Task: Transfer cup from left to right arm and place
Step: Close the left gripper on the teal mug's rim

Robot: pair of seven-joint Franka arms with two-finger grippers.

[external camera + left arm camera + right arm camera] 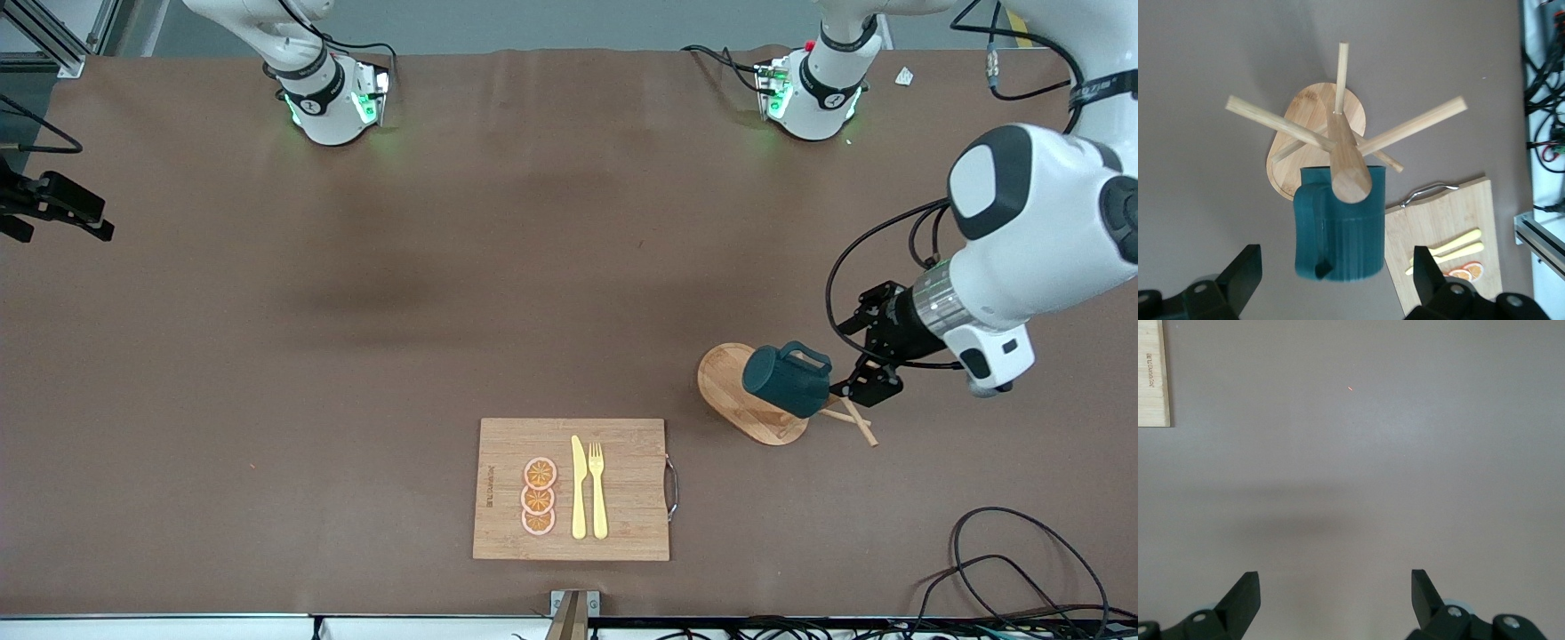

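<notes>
Cup (pixel 1338 227) hangs on rack (pixel 1317 143) peg, beyond wide-open empty left pincer (pixel 1335 277) fingers, ready for grasp; right pincer (pixel 1335 597) open, empty, waiting.

left claw (pixel 1331 277) open; right claw (pixel 1331 597) open, waiting

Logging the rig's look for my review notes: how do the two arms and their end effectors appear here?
Both arms are glossy white with black joint rings; their bases glow green. The left arm has a grey cap, a silver wrist band and looping black cables. The left end effector and the right end effector are black, with wedge-shaped fingers.
</notes>
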